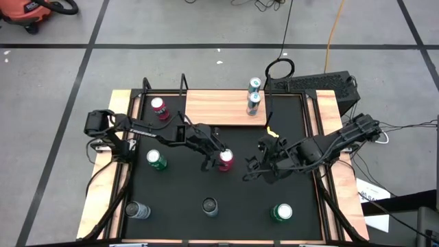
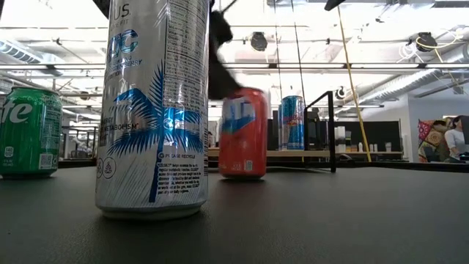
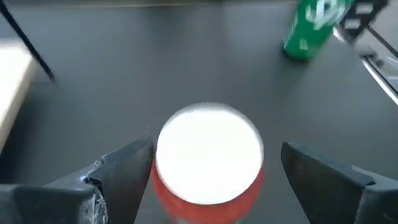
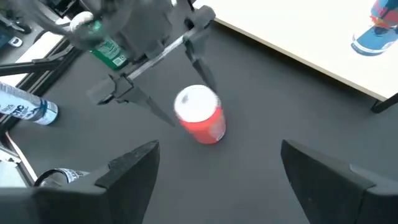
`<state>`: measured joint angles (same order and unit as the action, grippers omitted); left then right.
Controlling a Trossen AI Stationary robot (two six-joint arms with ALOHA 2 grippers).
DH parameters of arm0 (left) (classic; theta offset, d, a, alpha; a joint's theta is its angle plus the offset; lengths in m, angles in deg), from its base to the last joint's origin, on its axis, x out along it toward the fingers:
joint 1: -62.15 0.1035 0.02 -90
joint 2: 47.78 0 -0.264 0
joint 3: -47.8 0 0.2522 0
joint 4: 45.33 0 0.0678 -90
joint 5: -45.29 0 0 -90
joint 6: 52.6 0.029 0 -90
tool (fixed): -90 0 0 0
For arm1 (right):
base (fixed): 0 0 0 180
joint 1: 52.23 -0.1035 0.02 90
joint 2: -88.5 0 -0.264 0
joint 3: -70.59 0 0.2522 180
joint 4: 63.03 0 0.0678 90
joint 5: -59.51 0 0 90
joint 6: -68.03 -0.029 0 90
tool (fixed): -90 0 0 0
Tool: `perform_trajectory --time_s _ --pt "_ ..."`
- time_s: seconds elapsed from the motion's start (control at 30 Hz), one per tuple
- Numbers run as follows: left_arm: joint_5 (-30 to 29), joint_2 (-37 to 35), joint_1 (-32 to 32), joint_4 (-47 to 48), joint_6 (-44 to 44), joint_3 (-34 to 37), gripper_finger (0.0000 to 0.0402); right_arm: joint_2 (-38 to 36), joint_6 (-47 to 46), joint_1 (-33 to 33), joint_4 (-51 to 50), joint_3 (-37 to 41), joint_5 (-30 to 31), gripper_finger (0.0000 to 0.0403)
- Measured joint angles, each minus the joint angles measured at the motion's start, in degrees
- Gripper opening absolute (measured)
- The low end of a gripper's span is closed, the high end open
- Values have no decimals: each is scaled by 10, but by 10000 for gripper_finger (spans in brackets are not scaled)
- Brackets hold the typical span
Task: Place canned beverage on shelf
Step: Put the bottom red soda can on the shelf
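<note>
- The left pincer (image 1: 215,158) is seen at mid-counter, lowered around a red can (image 1: 226,160); in the left wrist view its fingers (image 3: 118,171) are spread, one to each side of the can (image 3: 209,163), with gaps showing, so nothing is pinched yet.
- The step in hand is judged to be the grasp: the can is straddled but not gripped. Next, the fingers would need to be pressed onto the can's sides, squarely and below the rim, before it is lifted clear and carried to the shelf (image 1: 219,106).
- The red can stands upright on the black counter (image 1: 240,199), well apart from the shelf. Its top reads as a pale disc, and a white and blue patch is seen on its side in the low view (image 2: 242,133). It looks undented; smooth, rounded sides are likely to slip if gripped off-centre.
- The shelf, a light-wood board at the counter's far edge, already carries two slim cans (image 1: 254,95) at its right end; its left and middle lie bare.
- The right pincer (image 1: 264,169) waits just right of the red can, fingers (image 4: 130,167) spread and holding nothing.
</note>
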<state>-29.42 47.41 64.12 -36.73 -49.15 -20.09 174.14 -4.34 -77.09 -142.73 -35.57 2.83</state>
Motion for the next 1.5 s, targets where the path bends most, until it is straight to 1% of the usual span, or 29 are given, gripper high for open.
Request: perform_trajectory --time_s 0.1,0.2,0.37,0.57,0.67,0.8,0.87,1.0,1.17,1.3,1.4,1.5 --pt "-6 4 -1 5 1 3 354 2 11 0 -2 0 0 325" --pt "-7 -5 -1 -15 3 -1 354 4 15 0 -5 0 1 325" --pt "-10 -2 -1 -6 11 1 354 21 37 0 0 2 2 325" --pt "-17 -2 -1 -2 29 1 352 23 62 0 72 62 -1 325" --pt "-18 1 -1 -3 30 1 329 21 63 0 95 90 -6 325" --pt "-18 8 -1 -9 29 0 280 21 86 1 172 129 -25 325" --pt "-18 10 -1 -10 29 -1 261 21 101 5 210 146 -38 325" --pt "-35 7 -1 -7 -2 -3 253 21 112 17 243 160 -46 325" --pt "-97 -28 0 36 -15 -17 254 12 138 23 279 160 -48 325" --pt "-149 -66 10 99 -16 -60 254 -9 155 30 285 160 -35 325" --pt "-166 -72 24 174 -30 -91 254 -28 177 38 285 160 -23 325" --pt "-168 -70 35 221 -70 -130 253 -38 238 49 290 160 -18 325"
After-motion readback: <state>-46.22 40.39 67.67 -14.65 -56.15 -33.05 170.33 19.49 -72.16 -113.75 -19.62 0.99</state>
